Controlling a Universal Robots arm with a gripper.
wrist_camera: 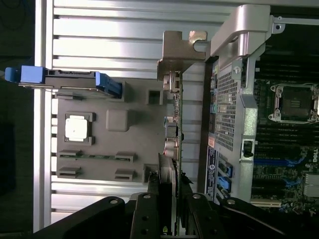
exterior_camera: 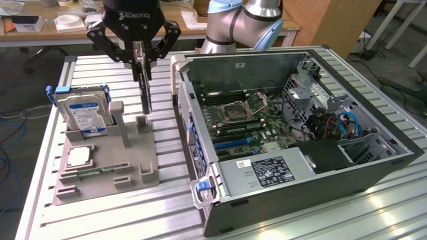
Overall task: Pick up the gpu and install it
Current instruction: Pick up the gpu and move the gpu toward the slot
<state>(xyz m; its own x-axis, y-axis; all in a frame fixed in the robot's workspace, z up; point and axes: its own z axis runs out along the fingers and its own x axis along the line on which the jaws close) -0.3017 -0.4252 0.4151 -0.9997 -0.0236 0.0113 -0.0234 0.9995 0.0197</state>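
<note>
The robot's gripper (exterior_camera: 143, 70) clamps the graphics card (exterior_camera: 146, 97) edge-on between its two black fingers (exterior_camera: 107, 41), and the card hangs straight down as a thin dark strip. The fingers stand narrow, closed on the card's upper edge. In the exterior view the card is in the gap between the grey parts tray (exterior_camera: 133, 175) on that view's left and the open computer case (exterior_camera: 373, 170) on its right, over the tray's far right corner and just above a small upright post (exterior_camera: 142, 124). Whether the card's lower end touches the post cannot be told.

From the wrist view, the gripper (wrist_camera: 169, 186) looks down the length of the graphics card (wrist_camera: 175, 124) to its silver end bracket (wrist_camera: 179, 55), which sits just beside the case's (wrist_camera: 249, 30) corner.

On the tray, a hard drive (exterior_camera: 83, 112) with blue side rails stands upright at the far left. Nearer the camera, a square processor (exterior_camera: 79, 156) lies flat, and a narrow memory stick (exterior_camera: 100, 171) stands on its long edge nearer still. The case lies on its side with the panel off, showing the motherboard (exterior_camera: 240, 120) and, nearer, the labelled power supply (exterior_camera: 267, 172). Everything rests on a slatted aluminium table (exterior_camera: 100, 220).
</note>
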